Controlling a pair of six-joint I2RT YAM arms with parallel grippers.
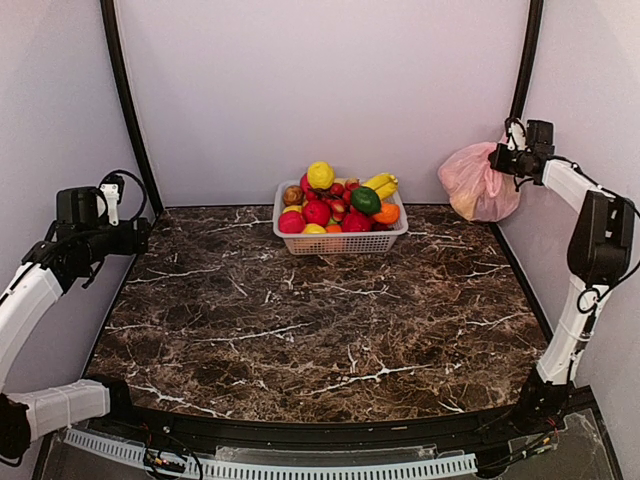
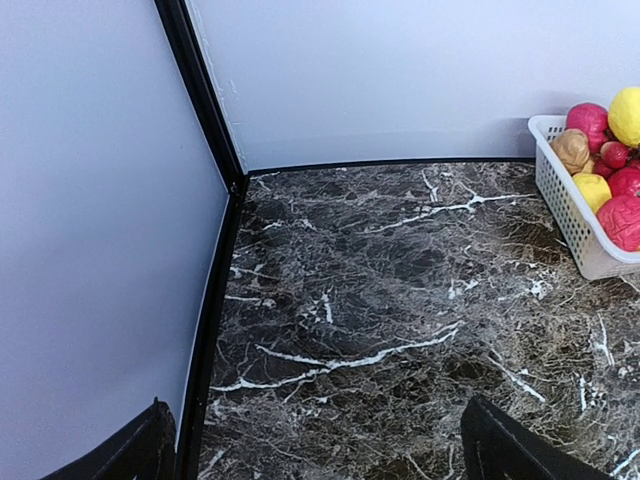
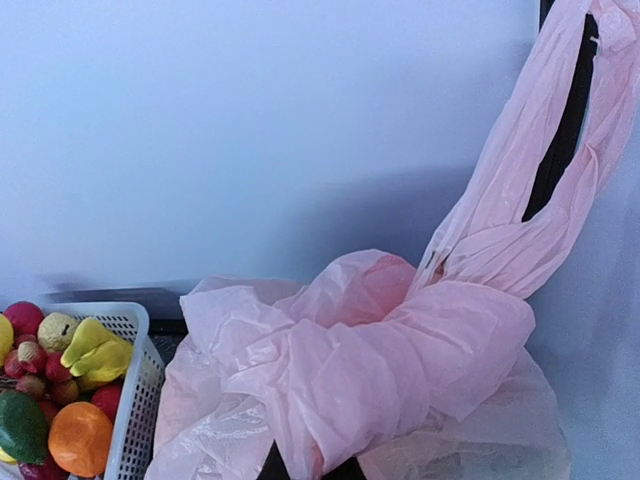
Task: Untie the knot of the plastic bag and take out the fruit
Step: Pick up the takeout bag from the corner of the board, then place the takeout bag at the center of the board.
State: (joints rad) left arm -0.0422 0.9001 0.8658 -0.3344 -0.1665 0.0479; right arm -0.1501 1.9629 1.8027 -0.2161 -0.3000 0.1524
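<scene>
Seen from above, the right pincer (image 1: 502,160) holds the pink plastic bag (image 1: 480,188) aloft at the far right corner of the desk (image 1: 300,330), near a filled white basket (image 1: 345,243). The left pincer (image 1: 138,238) hangs at the left edge. Its wrist view shows its fingers (image 2: 505,450) spread and empty. The right wrist view shows the right pincer pinching film bunched beneath the knot (image 3: 400,320).
</scene>
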